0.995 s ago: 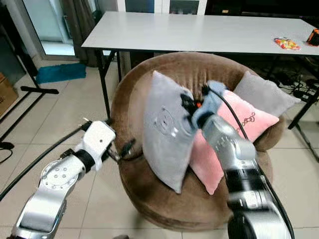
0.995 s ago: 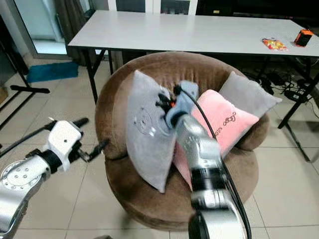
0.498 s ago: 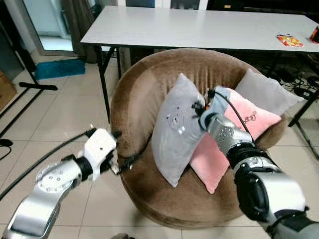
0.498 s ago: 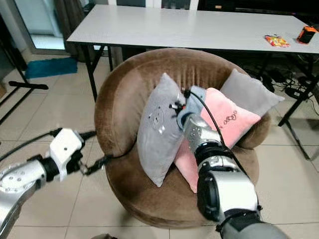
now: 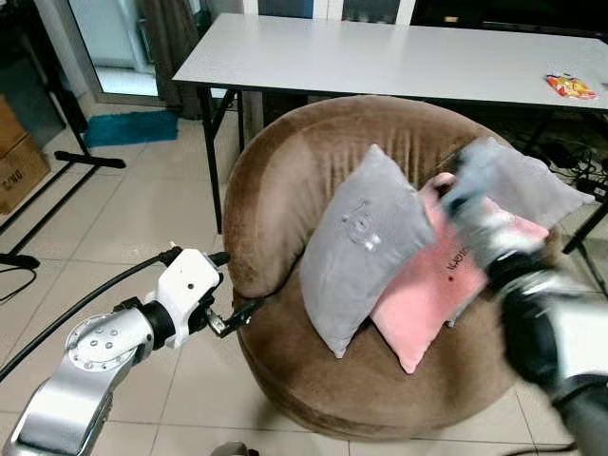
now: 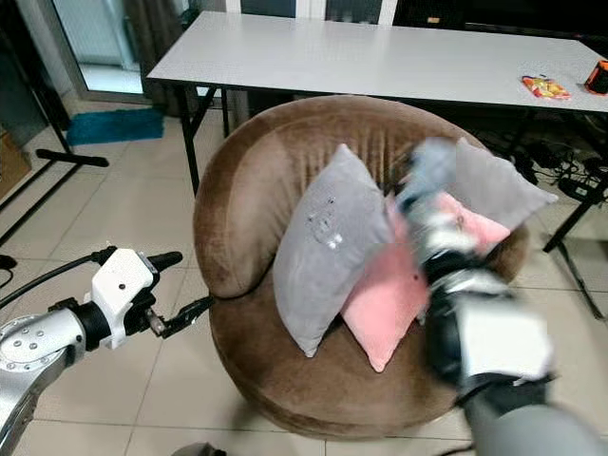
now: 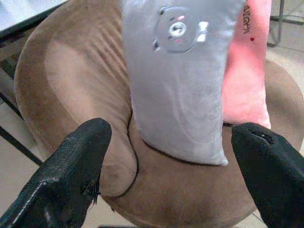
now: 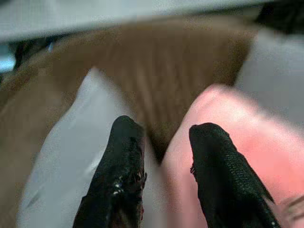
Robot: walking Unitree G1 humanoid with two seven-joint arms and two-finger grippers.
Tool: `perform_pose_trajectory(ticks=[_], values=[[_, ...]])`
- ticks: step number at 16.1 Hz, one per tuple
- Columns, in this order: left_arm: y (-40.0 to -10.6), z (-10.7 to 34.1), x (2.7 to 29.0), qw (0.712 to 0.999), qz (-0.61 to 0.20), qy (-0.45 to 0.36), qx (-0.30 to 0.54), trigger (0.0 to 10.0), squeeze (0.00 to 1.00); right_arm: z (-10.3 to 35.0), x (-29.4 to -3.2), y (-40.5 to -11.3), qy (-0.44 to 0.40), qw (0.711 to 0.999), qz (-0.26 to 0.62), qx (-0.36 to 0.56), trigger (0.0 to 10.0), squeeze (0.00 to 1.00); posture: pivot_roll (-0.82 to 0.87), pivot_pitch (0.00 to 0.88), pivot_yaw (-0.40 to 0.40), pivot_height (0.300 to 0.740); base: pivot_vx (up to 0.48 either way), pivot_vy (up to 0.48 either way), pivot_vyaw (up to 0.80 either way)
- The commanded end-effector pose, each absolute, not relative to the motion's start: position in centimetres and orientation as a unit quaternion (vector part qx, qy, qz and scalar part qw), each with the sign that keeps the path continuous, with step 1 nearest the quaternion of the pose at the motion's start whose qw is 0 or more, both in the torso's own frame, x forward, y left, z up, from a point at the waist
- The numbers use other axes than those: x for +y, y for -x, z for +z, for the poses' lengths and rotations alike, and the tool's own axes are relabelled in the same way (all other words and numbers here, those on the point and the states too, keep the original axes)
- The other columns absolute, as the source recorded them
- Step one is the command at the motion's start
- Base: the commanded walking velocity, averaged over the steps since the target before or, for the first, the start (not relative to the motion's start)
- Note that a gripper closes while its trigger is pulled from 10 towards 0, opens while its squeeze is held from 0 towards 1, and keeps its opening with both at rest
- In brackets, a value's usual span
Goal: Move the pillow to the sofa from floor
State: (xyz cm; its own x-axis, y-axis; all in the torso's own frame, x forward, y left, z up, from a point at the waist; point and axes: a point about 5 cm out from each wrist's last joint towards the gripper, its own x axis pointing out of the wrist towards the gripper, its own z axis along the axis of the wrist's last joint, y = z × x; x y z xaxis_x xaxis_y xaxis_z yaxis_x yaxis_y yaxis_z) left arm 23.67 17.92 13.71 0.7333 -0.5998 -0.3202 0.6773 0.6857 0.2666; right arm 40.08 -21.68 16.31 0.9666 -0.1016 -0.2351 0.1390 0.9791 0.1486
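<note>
A grey pillow (image 5: 366, 247) with a small round emblem stands leaning on the seat of the round brown sofa (image 5: 275, 180), against a pink pillow (image 5: 432, 290). My right arm (image 5: 499, 242) is blurred, over the pink pillow and to the right of the grey one. In the right wrist view, my right gripper (image 8: 166, 183) is open with nothing between its fingers, pointing at the gap between the two pillows. My left gripper (image 5: 231, 285) hovers open beside the sofa's left rim, high over the floor, and in its wrist view (image 7: 171, 180) it faces the grey pillow.
A second grey pillow (image 5: 537, 185) rests at the sofa's back right. A white table (image 5: 380, 57) stands behind, with a snack packet (image 5: 572, 85) on it. A cardboard box (image 5: 19, 157), a blue mat (image 5: 128, 126) and black stand legs (image 5: 66, 152) lie on the tiled floor at left.
My right gripper has let go of the grey pillow and pulled back to the right. The pillow has settled leaning on the sofa seat. The left arm has barely moved.
</note>
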Motion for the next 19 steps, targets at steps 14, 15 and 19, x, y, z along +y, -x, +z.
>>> perform_pose_trajectory(ticks=[14,15,19], values=[[-25.6,14.0,17.7,0.982,-0.132,-0.134,0.022,10.0,0.46,14.3,-20.8,-29.3,-0.079,0.996,-0.035,-0.017,10.0,1.0,-0.13,0.0,0.055,0.74,0.0,0.0,-0.28],[-25.6,14.1,17.7,0.982,-0.128,-0.137,0.019,10.0,0.46,13.9,-20.5,-28.7,-0.069,0.997,-0.042,-0.013,10.0,1.0,-0.13,0.0,0.055,0.74,0.0,0.0,-0.8],[-26.0,14.7,17.6,0.981,-0.107,-0.161,0.001,10.0,0.47,14.0,-17.5,-26.8,-0.101,0.991,-0.081,0.024,10.0,1.0,-0.12,0.0,0.041,0.74,0.0,0.0,-0.79]])
